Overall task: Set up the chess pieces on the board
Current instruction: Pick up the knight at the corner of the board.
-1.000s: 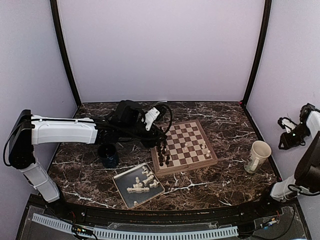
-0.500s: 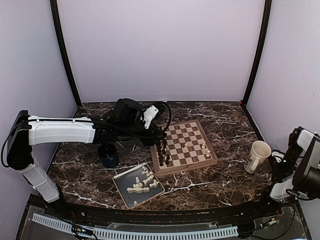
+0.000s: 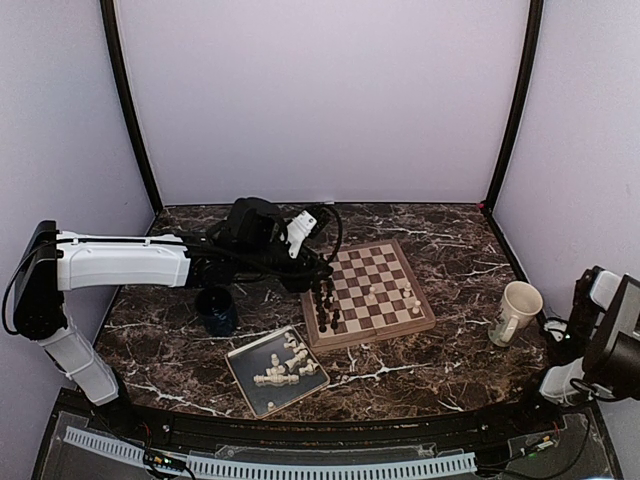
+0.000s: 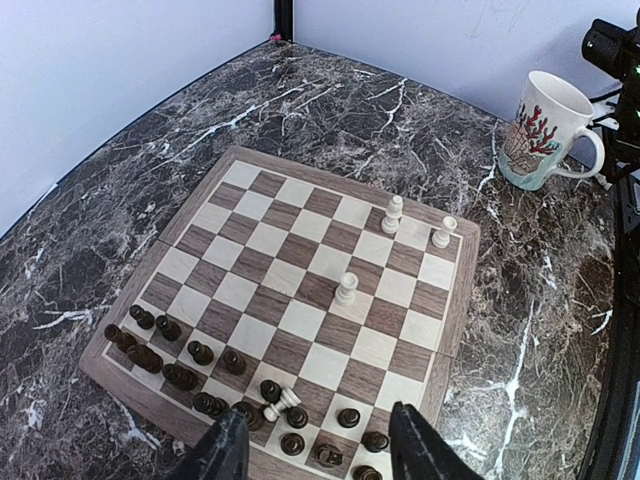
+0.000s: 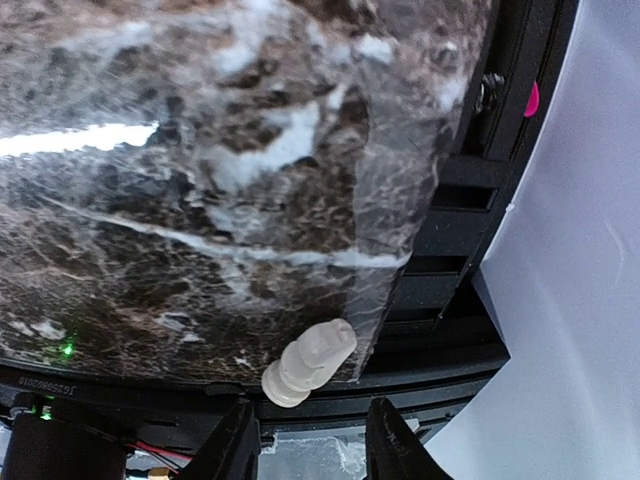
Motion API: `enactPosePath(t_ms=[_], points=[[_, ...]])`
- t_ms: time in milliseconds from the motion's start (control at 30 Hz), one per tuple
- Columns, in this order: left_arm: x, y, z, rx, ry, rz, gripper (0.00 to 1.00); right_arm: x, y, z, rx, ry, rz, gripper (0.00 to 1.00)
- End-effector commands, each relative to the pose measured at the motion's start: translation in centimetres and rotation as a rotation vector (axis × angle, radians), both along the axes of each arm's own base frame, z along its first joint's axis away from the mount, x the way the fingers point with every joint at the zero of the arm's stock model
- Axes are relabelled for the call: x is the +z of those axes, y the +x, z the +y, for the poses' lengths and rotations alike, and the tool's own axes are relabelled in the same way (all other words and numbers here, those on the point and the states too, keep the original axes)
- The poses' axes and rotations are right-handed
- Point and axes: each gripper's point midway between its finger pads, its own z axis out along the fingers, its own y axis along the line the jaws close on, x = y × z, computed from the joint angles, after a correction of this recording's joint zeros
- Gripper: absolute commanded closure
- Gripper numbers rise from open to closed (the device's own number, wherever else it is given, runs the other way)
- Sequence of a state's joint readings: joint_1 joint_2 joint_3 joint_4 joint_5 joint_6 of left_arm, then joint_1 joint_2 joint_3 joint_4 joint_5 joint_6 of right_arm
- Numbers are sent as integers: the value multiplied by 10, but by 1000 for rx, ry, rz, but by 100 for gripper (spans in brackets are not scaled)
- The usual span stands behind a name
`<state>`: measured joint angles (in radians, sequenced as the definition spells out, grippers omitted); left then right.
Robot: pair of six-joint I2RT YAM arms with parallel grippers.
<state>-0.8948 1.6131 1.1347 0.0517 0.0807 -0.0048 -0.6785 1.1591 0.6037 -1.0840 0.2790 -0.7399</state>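
The board point(image 3: 372, 292) lies mid-table, with dark pieces crowded along its left edge. In the left wrist view three cream chess pieces stand on it, one mid-board point(image 4: 346, 289) and two at the far edge point(image 4: 393, 214), point(image 4: 443, 232). A fourth point(image 4: 279, 403) lies tipped among the dark pieces. My left gripper point(image 4: 322, 455) hovers open above that edge point(image 3: 312, 282), holding nothing. More cream pieces point(image 3: 285, 366) lie in the grey tray point(image 3: 246, 384). My right gripper point(image 5: 305, 450) is open, low at the table's right edge; a cream piece point(image 5: 310, 362) lies on its side just ahead of the fingertips.
A dark blue cup point(image 3: 216, 311) stands left of the board under the left arm. A white mug with a coral print point(image 3: 517, 312) stands right of the board, close to the right arm point(image 3: 597, 300). The table's black rim point(image 5: 450, 250) runs beside the right gripper.
The right arm has dropped from beside the right wall down to the table's right edge. The left arm shifted only slightly and stays open over the board.
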Motion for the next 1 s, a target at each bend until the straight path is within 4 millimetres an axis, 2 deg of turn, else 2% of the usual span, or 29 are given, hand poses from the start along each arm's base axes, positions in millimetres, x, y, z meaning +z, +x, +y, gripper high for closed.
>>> enactPosePath(t_ms=[0, 367, 667, 833, 967], points=[[15, -6, 6, 2, -24, -12, 50, -2, 1, -11, -16, -43, 1, 62], [11, -5, 4, 0, -18, -4, 50, -21, -3, -7, -44, 28, 36, 66], [11, -5, 5, 1, -16, -5, 50, -32, -8, -10, -67, 47, 62, 79], [13, -6, 4, -5, -18, -8, 50, -26, -9, -9, -75, 59, 52, 88], [14, -8, 0, -24, -29, 6, 50, -4, 2, -10, -81, 59, -5, 90]])
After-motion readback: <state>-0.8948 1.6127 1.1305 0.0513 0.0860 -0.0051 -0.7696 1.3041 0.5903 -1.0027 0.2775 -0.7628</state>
